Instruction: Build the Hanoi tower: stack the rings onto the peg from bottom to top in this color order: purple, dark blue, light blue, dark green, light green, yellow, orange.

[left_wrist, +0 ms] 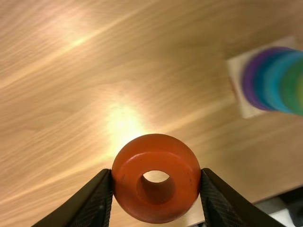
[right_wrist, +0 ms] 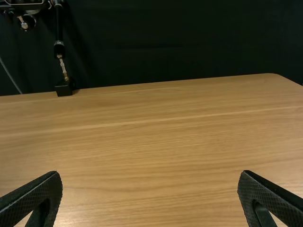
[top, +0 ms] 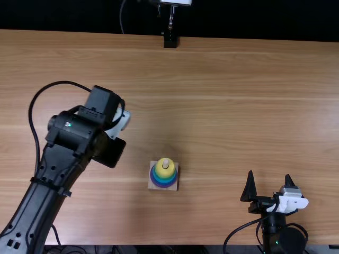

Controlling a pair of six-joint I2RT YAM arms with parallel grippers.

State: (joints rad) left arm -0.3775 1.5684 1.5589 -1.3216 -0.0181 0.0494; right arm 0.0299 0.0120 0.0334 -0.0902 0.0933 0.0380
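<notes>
My left gripper (top: 118, 125) is over the table left of the peg stack, its tips hidden beneath the wrist in the top view. In the left wrist view that gripper (left_wrist: 156, 182) is shut on the orange ring (left_wrist: 156, 153), whose hole faces the camera. The square wooden base (top: 152, 186) stands front centre. On its peg (top: 166, 163) sit a purple ring (top: 154, 181) lowest, blue ones above, and a yellow ring (top: 165, 172) on top; the left wrist view also shows a dark green ring (left_wrist: 289, 90). Away to the right, my right gripper (top: 269, 174) stands open and holds nothing; its fingers (right_wrist: 40, 198) are wide apart.
The wooden table (top: 233, 106) stretches between and behind the arms. A black stand (top: 170, 40) is at its far edge. The left arm's looping cable (top: 33, 114) arches over the table's left side.
</notes>
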